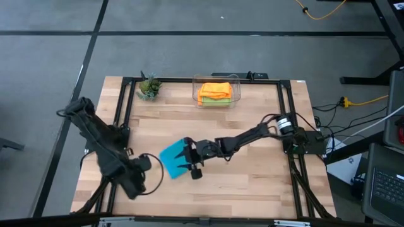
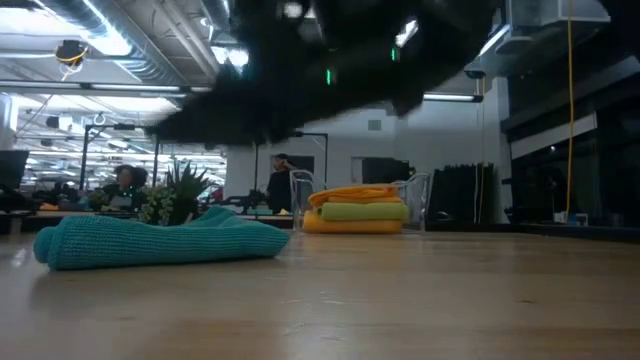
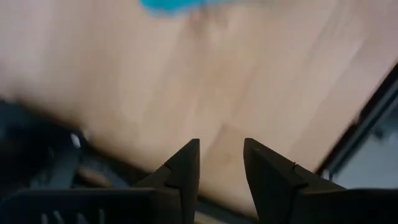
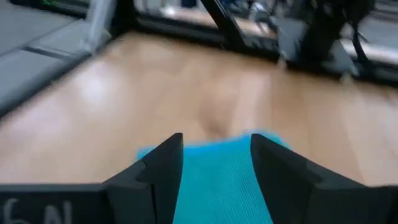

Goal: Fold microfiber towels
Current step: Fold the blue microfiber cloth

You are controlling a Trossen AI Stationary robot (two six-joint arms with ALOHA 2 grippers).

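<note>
A teal microfiber towel (image 1: 172, 157) lies folded on the wooden table, left of centre; the low view shows the teal towel (image 2: 160, 240) resting flat on the tabletop. My right gripper (image 1: 187, 161) hovers over its right edge, open; in the right wrist view the teal towel (image 4: 224, 180) shows below and beyond that gripper (image 4: 216, 140). My left gripper (image 3: 221, 144) is open with nothing in it and points down over bare wood near the table's near left corner (image 1: 140, 173). Folded orange (image 1: 214, 89) and lime green (image 1: 218, 101) towels lie stacked in a clear bin.
The clear plastic bin (image 1: 237, 82) stands at the far edge, centre, and shows as a stack holder in the low view (image 2: 415, 195). A small potted plant (image 1: 149, 87) stands to its left. A black frame (image 1: 285, 120) runs along the table's edges. People show in the room behind.
</note>
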